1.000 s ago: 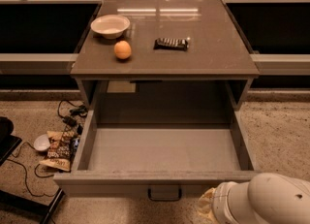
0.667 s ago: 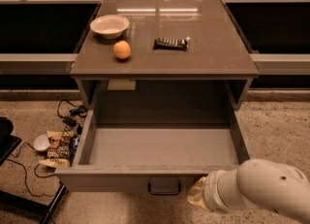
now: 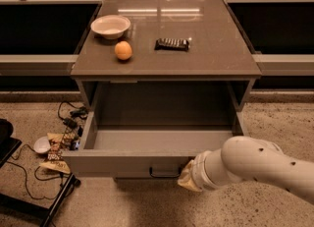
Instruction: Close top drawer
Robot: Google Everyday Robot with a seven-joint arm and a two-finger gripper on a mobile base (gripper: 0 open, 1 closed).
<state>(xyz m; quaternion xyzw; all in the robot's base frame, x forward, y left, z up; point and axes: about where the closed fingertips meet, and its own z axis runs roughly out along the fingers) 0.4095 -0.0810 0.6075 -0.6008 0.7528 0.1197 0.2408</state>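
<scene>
Top drawer: we see the top drawer (image 3: 122, 164) pulled far out of the grey cabinet, in the lower centre of the frame, its plain front facing us.
Handle: a small dark loop handle (image 3: 164, 174) sits on the lower middle of the drawer front.
Claw: the claw (image 3: 188, 179) is at the lower centre-right, against the drawer front just right of the handle. We cannot tell whether it is open or closed, as only its tan end shows.
Arm: the white arm (image 3: 260, 164) comes in from the lower right corner and points left toward the drawer front.
Tabletop: the grey tabletop (image 3: 216, 49) fills the upper centre, above the open drawer.
Bowl: a pale bowl (image 3: 110, 26) stands at the upper left of the tabletop.
Orange: an orange (image 3: 123, 50) lies just below and to the right of the bowl, apart from it.
Bar: a dark wrapped snack bar (image 3: 172, 43) lies near the tabletop's middle, right of the orange.
Floor: at the lower left we see cables (image 3: 68, 118), snack packets (image 3: 55, 151) and a small white dish (image 3: 41, 145) beside the drawer's left corner.
</scene>
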